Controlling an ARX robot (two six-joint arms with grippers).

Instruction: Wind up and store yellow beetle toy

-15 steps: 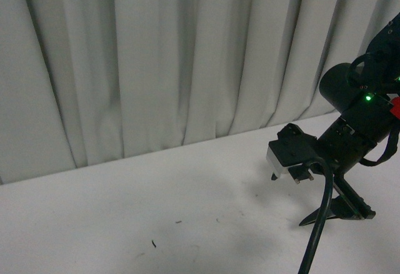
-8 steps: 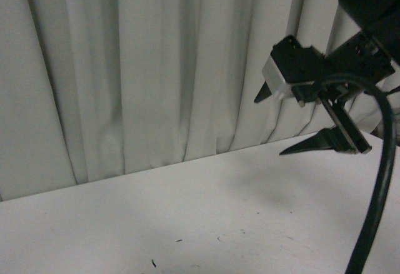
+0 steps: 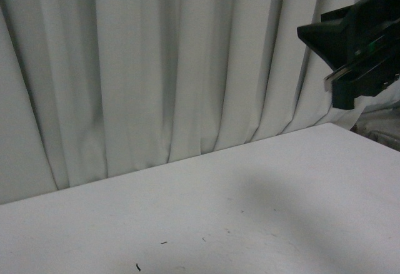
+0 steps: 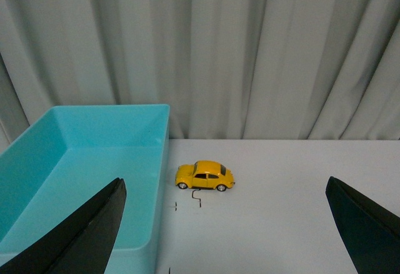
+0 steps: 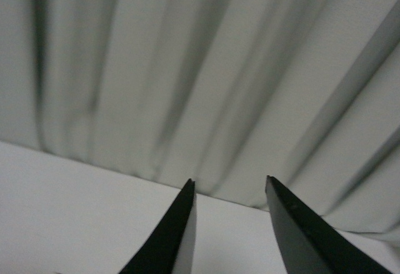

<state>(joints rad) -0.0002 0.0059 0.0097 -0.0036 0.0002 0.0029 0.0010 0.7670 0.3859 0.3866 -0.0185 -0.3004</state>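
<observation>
Front view: I see a plain white counter [image 3: 187, 211] running back to a pale grey pleated curtain [image 3: 156, 67], with a few tiny dark specks [image 3: 137, 266] on the near part of the surface. High in the upper right corner the black right tool [image 3: 340, 55] hangs in the air above the counter's far edge. It is blurred, and from here I cannot tell how its jaws stand. Left wrist view: the two black fingers [image 4: 75, 236] of the left tool [image 4: 224, 179] sit far apart at the two lower corners, released, with nothing between them. Beyond them on the white counter stands the yellow beetle toy [image 4: 204, 176], a small glossy car with dark windows, black tyres and silver hubs, upright on its wheels and side-on to me. It is just beside the outer wall of a large turquoise plastic bin [image 4: 112, 107] but not touching it; the bin's open inside shows nothing in it. A few small dark marks [image 4: 195, 196] lie on the counter close to the car, on my side of it. The same curtain hangs behind. Right wrist view: two black tapered fingers [image 5: 175, 230] stand parted with a clear gap, released and holding nothing, aimed at the curtain folds and a strip of white counter.
</observation>
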